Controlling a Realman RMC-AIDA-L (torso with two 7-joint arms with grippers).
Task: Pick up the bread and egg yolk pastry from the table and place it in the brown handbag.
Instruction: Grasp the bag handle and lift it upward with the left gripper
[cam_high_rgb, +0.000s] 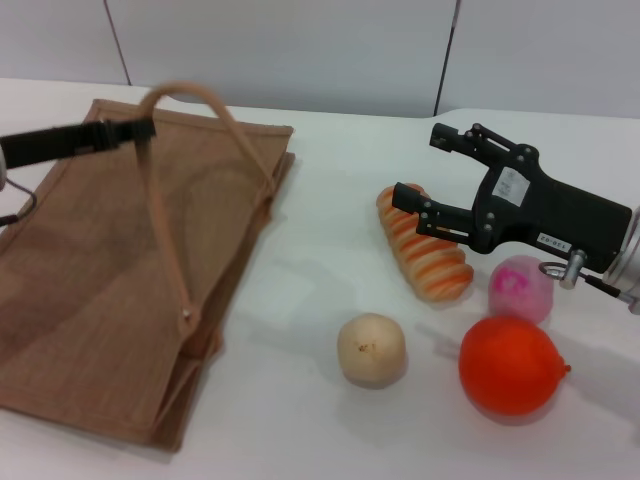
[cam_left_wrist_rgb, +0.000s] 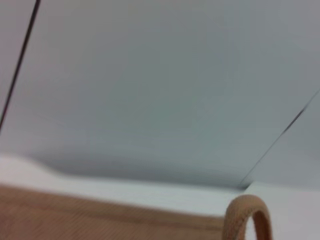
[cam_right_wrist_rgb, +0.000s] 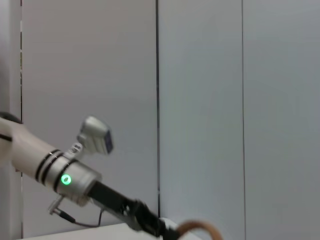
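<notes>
The brown handbag (cam_high_rgb: 120, 280) lies flat on the left of the table. My left gripper (cam_high_rgb: 146, 127) is shut on one of its loop handles (cam_high_rgb: 165, 230) and holds the loop raised. The handle (cam_left_wrist_rgb: 246, 216) and the bag's edge (cam_left_wrist_rgb: 100, 220) also show in the left wrist view. The striped bread (cam_high_rgb: 428, 255) lies right of the bag. My right gripper (cam_high_rgb: 417, 164) is open and hovers well above the bread. The egg yolk pastry (cam_high_rgb: 371, 349) sits on the table in front of the bread, apart from both grippers.
A pink ball (cam_high_rgb: 520, 288) and a larger orange fruit (cam_high_rgb: 510, 366) sit right of the pastry, below my right arm. The right wrist view shows my left arm (cam_right_wrist_rgb: 65, 175) and the raised handle (cam_right_wrist_rgb: 200, 229) against the grey wall.
</notes>
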